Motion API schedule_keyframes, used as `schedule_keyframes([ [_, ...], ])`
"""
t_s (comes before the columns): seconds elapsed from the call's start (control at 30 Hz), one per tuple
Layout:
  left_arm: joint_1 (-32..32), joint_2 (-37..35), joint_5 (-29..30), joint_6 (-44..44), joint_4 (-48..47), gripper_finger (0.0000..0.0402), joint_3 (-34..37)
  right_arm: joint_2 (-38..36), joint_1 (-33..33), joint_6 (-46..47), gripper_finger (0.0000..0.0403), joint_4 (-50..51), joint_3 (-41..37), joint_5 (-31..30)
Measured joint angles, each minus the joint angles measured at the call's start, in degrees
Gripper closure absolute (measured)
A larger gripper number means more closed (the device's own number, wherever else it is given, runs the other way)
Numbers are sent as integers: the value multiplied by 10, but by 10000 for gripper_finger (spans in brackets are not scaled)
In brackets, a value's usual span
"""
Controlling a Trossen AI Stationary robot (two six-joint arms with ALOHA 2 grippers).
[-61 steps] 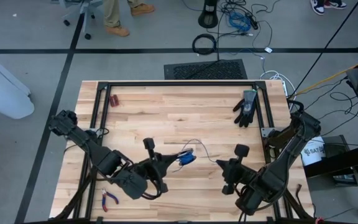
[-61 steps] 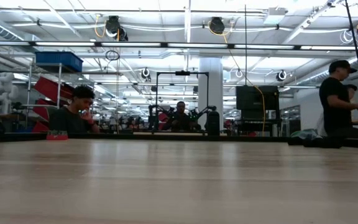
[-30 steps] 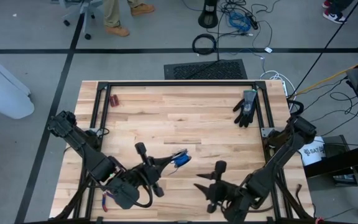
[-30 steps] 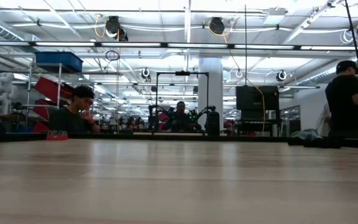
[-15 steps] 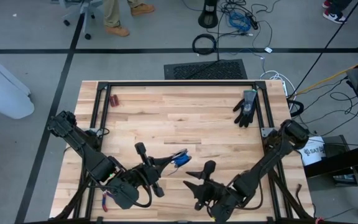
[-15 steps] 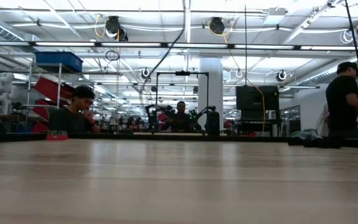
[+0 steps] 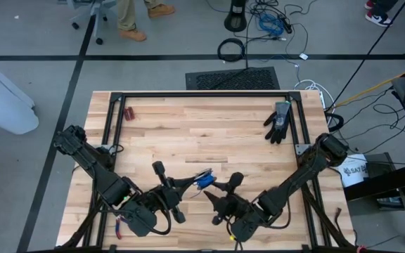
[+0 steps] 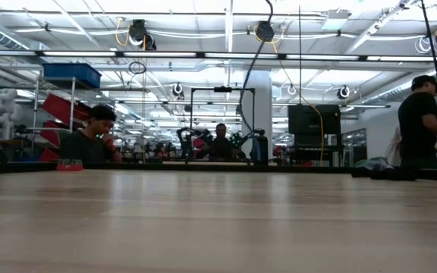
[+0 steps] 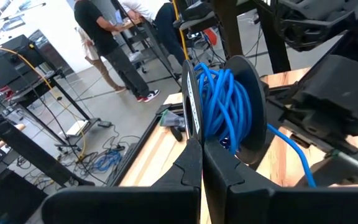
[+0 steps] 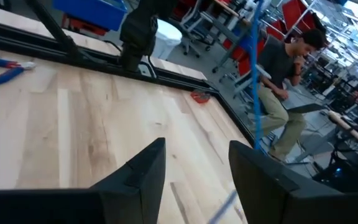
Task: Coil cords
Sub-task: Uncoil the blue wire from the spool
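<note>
The left pincer (image 7: 191,182) is clamped shut on the cords (image 7: 204,180), a blue coil held above the worktop (image 7: 188,133) well short of the black glove (image 7: 278,122). Just beside the coil, the right pincer (image 7: 220,190) gapes wide, holding nothing.

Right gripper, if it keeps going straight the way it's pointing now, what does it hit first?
Probably the blue cord. The open right gripper points toward the left gripper, which is shut on the coil, and a strand hangs just ahead between its fingers. Depth is hard to judge.
</note>
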State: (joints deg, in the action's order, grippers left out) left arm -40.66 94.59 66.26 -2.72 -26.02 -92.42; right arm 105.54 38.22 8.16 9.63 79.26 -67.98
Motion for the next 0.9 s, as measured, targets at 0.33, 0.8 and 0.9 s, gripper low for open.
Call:
schedule_keyframes([
  [0.33, 0, 0, 0, 0, 0, 398, 0, 0, 3, -14, 238, 1, 0, -41],
  [0.8, 0, 0, -15, 0, 16, 398, 0, 0, -38, -14, 252, 24, 0, -40],
  [0.9, 0, 0, -15, 0, 16, 398, 0, 0, -45, -13, 284, 25, 0, -41],
])
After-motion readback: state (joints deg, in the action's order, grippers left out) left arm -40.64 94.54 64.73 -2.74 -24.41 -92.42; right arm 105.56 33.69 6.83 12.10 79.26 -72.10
